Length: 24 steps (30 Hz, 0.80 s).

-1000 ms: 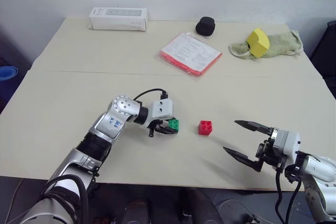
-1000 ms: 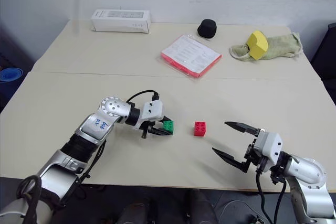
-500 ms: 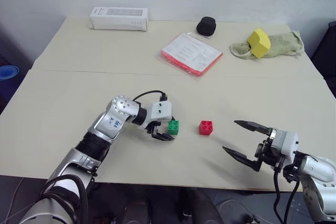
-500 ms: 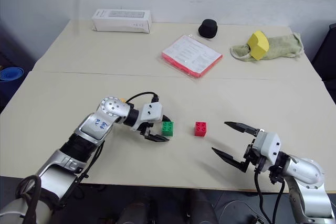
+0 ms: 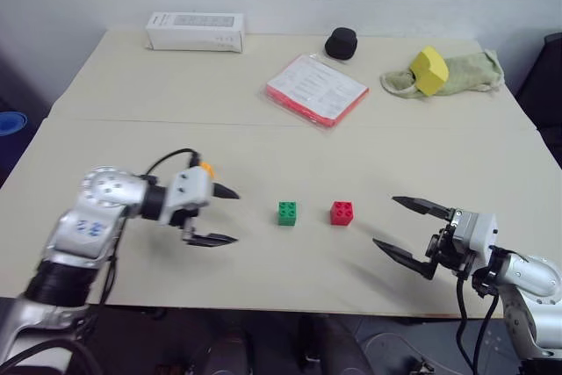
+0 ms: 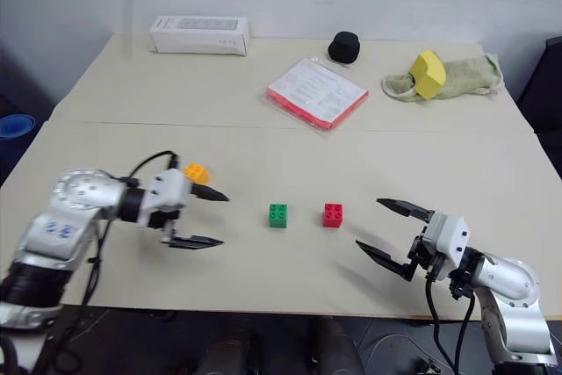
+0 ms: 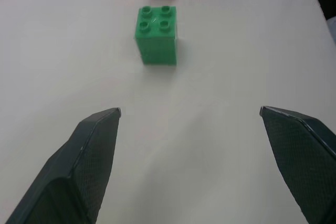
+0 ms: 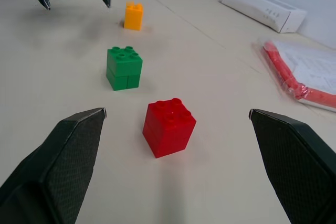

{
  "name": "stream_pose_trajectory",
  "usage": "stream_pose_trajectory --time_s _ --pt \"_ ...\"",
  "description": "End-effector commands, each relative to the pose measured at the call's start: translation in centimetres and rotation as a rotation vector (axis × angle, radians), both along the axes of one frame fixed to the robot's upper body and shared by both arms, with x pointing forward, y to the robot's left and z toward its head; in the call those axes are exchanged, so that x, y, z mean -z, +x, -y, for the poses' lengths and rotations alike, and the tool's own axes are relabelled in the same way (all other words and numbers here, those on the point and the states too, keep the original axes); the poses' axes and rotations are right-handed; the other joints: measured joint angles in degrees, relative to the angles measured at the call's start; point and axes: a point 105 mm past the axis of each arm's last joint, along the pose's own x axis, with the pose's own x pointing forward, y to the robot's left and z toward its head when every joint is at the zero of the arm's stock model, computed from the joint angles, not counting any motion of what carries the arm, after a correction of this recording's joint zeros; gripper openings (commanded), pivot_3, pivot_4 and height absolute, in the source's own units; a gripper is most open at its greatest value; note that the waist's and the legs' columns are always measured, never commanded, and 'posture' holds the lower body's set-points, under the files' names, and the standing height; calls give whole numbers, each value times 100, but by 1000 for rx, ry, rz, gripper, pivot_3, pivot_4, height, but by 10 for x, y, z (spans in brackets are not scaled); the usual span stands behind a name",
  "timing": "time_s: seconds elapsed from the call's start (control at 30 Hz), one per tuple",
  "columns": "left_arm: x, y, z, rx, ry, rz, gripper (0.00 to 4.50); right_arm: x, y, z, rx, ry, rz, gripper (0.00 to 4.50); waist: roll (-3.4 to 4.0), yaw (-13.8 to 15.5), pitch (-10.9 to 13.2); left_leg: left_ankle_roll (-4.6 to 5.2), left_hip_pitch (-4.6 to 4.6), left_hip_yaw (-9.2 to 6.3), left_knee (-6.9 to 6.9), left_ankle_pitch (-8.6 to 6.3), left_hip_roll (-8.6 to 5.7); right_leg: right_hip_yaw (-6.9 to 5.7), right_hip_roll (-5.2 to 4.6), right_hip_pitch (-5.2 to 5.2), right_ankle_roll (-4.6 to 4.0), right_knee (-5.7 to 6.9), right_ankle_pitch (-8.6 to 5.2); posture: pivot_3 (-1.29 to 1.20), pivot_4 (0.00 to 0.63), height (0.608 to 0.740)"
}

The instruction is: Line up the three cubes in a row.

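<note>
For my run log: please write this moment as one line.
left pincer: open, empty | right pincer: open, empty | green cube beside red cube | orange-yellow cube out of line

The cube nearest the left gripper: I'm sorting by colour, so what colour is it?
Orange-yellow cube, clearest in the right wrist view.

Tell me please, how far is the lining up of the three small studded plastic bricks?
Done: the green studded plastic brick and the red studded plastic brick stand side by side, apart, on the beige table. In hand: nothing; the left gripper and right gripper are both open and empty. Left: the orange-yellow studded plastic brick sits farther back, out of line.
</note>
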Motion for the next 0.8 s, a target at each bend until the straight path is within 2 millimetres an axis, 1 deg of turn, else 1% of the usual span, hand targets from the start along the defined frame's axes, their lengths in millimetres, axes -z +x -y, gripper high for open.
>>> stream_pose_trajectory --time_s 0.03,0.07,0.1,0.13,0.2,0.27,0.3,0.33,0.4,0.47,0.53,0.57,0.63,0.67,0.77,0.8 --pt "-6 -9 -45 -200 -153 42 4479 -13 -2 -5 -38 21 49 4500 0 11 0 3 1 0 -1 -2 1 0 0 0 0 -2 0 0 150 740" --pt "-2 -12 -55 -257 -179 32 4479 -13 -3 -8 -46 26 52 4500 0 10 0 4 1 0 -1 -3 1 0 0 0 0 -2 0 0 150 740" --pt "5 -17 -72 -346 -204 25 4479 -14 -3 -12 -59 31 58 4500 0 11 0 8 2 1 -4 -5 1 0 -1 0 0 -3 0 0 150 740" --pt "9 -22 -82 -404 -218 22 4479 -14 -3 -14 -67 34 63 4500 -1 -1 0 11 1 1 -4 -7 1 -1 -2 -1 0 -4 0 0 150 740" --pt "22 -36 -122 -629 -275 39 4479 -18 -2 -22 -75 55 84 4500 -2 -4 0 18 1 1 -5 -12 3 -2 -3 -1 0 -5 0 0 150 740" --pt "32 -46 -146 -760 -295 50 4479 -20 -1 -26 -77 68 92 4500 -2 -15 0 35 4 2 -7 -23 4 -3 -7 -1 0 -5 0 0 150 740" --pt "40 -54 -158 -820 -301 33 4479 -19 -1 -28 -78 71 92 4500 -3 -15 -1 36 3 0 -7 -24 4 -5 -8 -2 0 -6 0 0 150 740" --pt "47 -61 -167 -859 -298 29 4479 -19 -1 -29 -80 74 92 4500 -7 -1 -3 37 3 0 -8 -27 3 -6 -9 -1 0 -6 0 0 150 740" --pt "54 -68 -176 -902 -298 29 4479 -18 -1 -31 -81 76 92 4500 -12 32 -6 36 4 0 -8 -34 2 -9 -13 1 -1 -8 0 0 150 740" --pt "49 -65 -175 -915 -338 55 4479 -19 1 -31 -80 79 96 4500 -14 63 -8 42 2 -2 -8 -44 0 -15 -21 1 -2 -11 -1 0 150 740" --pt "42 -54 -165 -891 -385 80 4479 -20 2 -32 -81 79 110 4500 -19 69 -11 45 -1 -6 -7 -45 -5 -23 -32 2 -2 -12 -1 0 150 740" --pt "38 -49 -157 -870 -410 74 4479 -22 3 -32 -82 76 120 4500 -21 68 -12 45 -1 -8 -7 -45 -5 -25 -35 3 -2 -12 -1 0 150 740" --pt "32 -31 -142 -836 -421 114 4479 -27 6 -33 -78 81 152 4500 -22 55 -12 44 -2 -12 -8 -45 -5 -30 -36 4 -2 -11 -1 0 150 740" --pt "27 -22 -131 -809 -455 119 4479 -30 6 -34 -80 84 162 4500 -22 48 -12 44 -1 -12 -8 -45 -6 -31 -36 5 -2 -10 -1 0 150 740" --pt "18 0 -102 -755 -527 110 4479 -35 6 -37 -85 102 177 4500 -22 36 -13 39 -1 -10 -8 -42 -7 -31 -36 5 -2 -6 0 0 150 740" --pt "16 5 -95 -750 -539 105 4479 -36 6 -37 -83 108 181 4500 -22 26 -13 22 -2 -9 -8 -33 -8 -32 -36 5 -1 -8 0 0 150 740"
